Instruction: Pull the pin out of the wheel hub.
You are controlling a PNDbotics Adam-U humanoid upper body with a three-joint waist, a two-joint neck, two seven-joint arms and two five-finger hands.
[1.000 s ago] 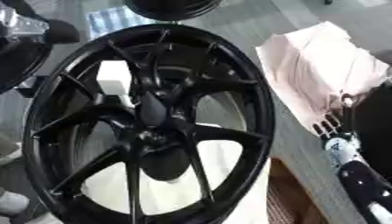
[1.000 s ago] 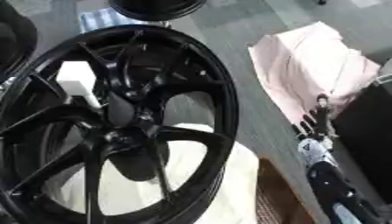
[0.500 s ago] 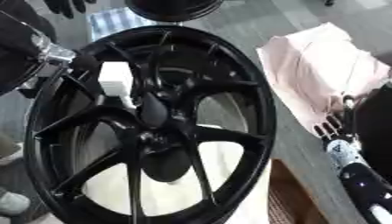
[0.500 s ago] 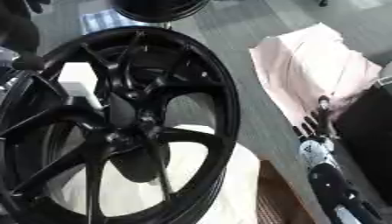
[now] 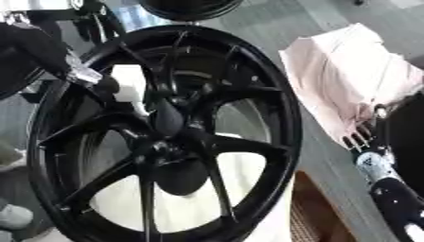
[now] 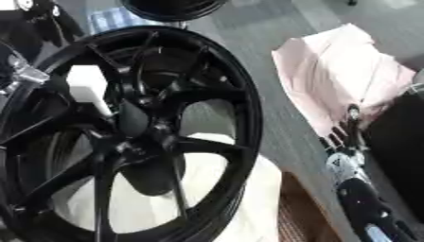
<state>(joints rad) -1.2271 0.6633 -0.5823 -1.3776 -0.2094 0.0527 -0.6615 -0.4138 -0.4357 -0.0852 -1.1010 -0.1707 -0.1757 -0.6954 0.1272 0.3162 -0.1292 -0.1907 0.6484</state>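
Observation:
A large black spoked wheel (image 5: pixel 273 108) fills the middle, lying tilted on a white stand (image 5: pixel 248 189). At its hub a dark rounded piece (image 5: pixel 165 118) sticks out; I cannot tell whether it is the pin. My left arm comes in from the upper left with its silver wrist (image 5: pixel 80 73) over the rim. My left hand (image 5: pixel 106 86) lies among the spokes up-left of the hub, black on black. My right hand (image 6: pixel 341 134) stands idle at the right edge, fingers up and open, holding nothing.
A white block (image 5: pixel 129 81) shows between the spokes beside the left hand. A pale pink cloth (image 5: pixel 340 71) lies to the right of the wheel. Another black round object (image 5: pixel 190 7) sits at the top edge. Grey floor surrounds the stand.
My left arm has come in from the upper left corner and reached over the rim toward the hub. The right hand has stayed put.

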